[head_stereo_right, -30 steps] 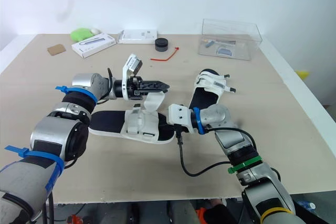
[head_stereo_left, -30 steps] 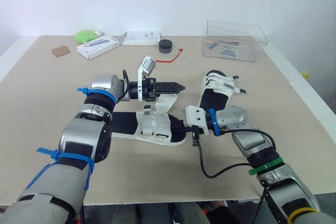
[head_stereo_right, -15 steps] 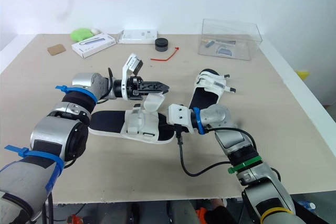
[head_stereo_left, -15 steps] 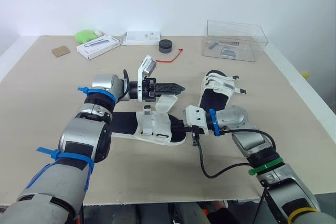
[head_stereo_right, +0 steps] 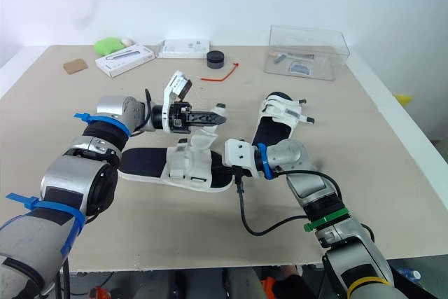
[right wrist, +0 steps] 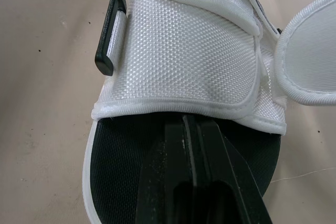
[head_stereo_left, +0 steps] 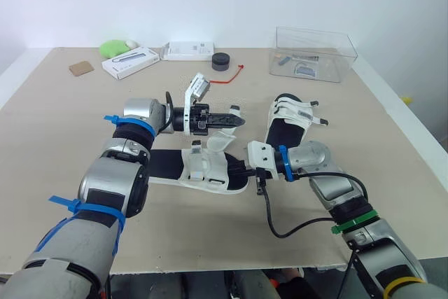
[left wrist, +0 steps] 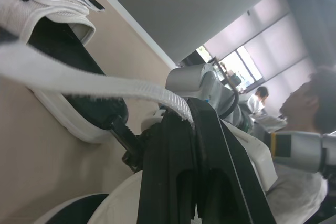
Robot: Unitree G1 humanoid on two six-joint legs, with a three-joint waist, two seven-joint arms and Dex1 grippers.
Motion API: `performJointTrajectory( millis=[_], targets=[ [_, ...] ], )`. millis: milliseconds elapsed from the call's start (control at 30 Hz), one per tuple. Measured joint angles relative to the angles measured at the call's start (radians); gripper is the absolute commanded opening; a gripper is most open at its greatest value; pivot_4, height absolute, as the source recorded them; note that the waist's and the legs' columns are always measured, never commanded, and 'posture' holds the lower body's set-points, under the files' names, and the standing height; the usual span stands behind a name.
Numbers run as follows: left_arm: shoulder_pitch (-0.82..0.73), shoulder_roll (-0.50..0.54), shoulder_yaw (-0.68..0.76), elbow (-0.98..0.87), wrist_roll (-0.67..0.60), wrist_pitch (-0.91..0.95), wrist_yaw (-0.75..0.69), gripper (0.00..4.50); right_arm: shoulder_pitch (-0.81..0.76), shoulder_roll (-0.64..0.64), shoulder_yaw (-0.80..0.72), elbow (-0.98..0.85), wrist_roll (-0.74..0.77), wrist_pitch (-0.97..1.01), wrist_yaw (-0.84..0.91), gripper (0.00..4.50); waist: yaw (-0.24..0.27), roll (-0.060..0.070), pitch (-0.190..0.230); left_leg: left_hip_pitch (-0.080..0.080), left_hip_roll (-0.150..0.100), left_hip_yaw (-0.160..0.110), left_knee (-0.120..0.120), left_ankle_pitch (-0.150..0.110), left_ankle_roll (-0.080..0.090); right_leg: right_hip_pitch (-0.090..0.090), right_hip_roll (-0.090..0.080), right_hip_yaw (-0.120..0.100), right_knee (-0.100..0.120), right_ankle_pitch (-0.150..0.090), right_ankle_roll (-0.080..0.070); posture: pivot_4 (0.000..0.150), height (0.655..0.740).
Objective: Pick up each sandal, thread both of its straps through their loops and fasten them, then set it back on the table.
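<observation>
White strap (left wrist: pixel 79 80): one end is pinched in the left pincer (head_stereo_left: pixel 239 120), and the rest curves down to the near sandal (head_stereo_left: pixel 203 169).
Left pincer: closed on the strap end and raised just above the far side of the sandal, fingers pointing toward the robot's right.
Right pincer (right wrist: pixel 188 120): fingers together, tips on the black footbed at the strapped end. I cannot tell whether they pinch anything or merely press down.
Near sandal: flat on the table (head_stereo_left: pixel 70 124), long axis running across the robot. Its bare footbed points to the robot's left and its strapped end to the right, between the two arms.
Black loop (right wrist: pixel 109 30): sits at the edge of the white band, on the side opposite the raised strap.
Key relation: strap end and loop are on opposite sides of the band, so the strap probably has to cross over the band to reach the loop. The left arm holds it and is the one placed to do so.
Second sandal (head_stereo_left: pixel 287 120): lies on the table beyond the right arm, apart from both pincers.
</observation>
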Motion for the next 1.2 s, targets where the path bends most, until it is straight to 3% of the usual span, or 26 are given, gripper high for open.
performJointTrajectory(
  millis=[133, 300, 400, 433, 500, 567, 767, 1200],
  targets=[
    [0.079, 0.0, -0.024, -0.113, 0.038, -0.158, 0.06, 0.04, 0.003, -0.004, 0.0, -0.005, 0.0, 0.002, 0.0, 0.0, 0.001, 0.0, 0.0, 0.0, 0.001, 0.0, 0.0, 0.0, 0.0, 0.0, -0.002, 0.0, 0.0, 0.001, -0.001, 0.15, 0.74],
    [0.309, 0.068, -0.189, -0.353, 0.307, -0.85, 0.27, 0.04, 0.009, -0.014, 0.0, -0.019, 0.001, 0.004, 0.0, 0.0, 0.005, 0.0, 0.0, 0.001, 0.0, 0.003, -0.001, -0.001, -0.001, 0.0, -0.008, 0.003, 0.0, 0.002, -0.003, 0.15, 0.74],
    [0.358, 0.097, -0.221, -0.408, 0.38, -1.121, 0.329, 0.04, 0.01, -0.022, -0.003, -0.019, 0.001, 0.005, 0.002, 0.0, 0.013, 0.0, 0.0, 0.001, 0.0, 0.004, -0.001, -0.001, -0.001, 0.0, -0.009, 0.003, 0.0, 0.003, -0.002, 0.15, 0.74],
    [0.377, 0.125, -0.229, -0.457, 0.414, -1.289, 0.364, 0.04, 0.01, -0.022, -0.003, -0.019, 0.0, 0.006, 0.001, 0.0, 0.014, 0.0, 0.0, 0.002, 0.0, 0.005, -0.001, -0.001, -0.001, 0.001, -0.009, 0.004, 0.0, 0.003, -0.002, 0.15, 0.74],
    [0.386, 0.195, -0.231, -0.488, 0.516, -1.599, 0.482, 0.04, 0.01, -0.021, -0.002, -0.018, 0.0, 0.006, -0.001, 0.0, 0.015, 0.0, 0.0, 0.003, 0.0, 0.006, -0.001, -0.001, 0.0, 0.001, -0.009, 0.005, -0.001, 0.005, -0.001, 0.15, 0.74],
    [0.385, 0.24, -0.23, -0.482, 0.585, -1.754, 0.568, 0.04, 0.01, -0.021, -0.002, -0.017, -0.001, 0.004, 0.0, 0.0, 0.016, 0.0, 0.0, 0.003, 0.0, 0.006, -0.001, 0.0, 0.0, 0.001, -0.009, 0.005, -0.001, 0.005, -0.001, 0.15, 0.74],
    [0.332, 0.278, -0.23, -0.357, 0.699, -1.916, 0.742, 0.04, 0.001, -0.014, -0.001, -0.003, -0.005, -0.005, 0.003, 0.0, 0.016, 0.0, 0.0, 0.002, 0.0, 0.008, 0.0, 0.0, 0.001, 0.001, -0.005, 0.004, -0.001, 0.005, 0.0, 0.15, 0.74],
    [0.32, 0.295, -0.262, -0.331, 0.681, -1.995, 0.831, 0.04, -0.021, 0.001, 0.003, 0.026, -0.009, -0.024, 0.02, 0.0, 0.017, 0.0, 0.0, 0.002, 0.0, 0.01, 0.0, -0.002, 0.004, 0.0, -0.005, 0.004, -0.002, 0.005, 0.0, 0.15, 0.74]
  ],
)
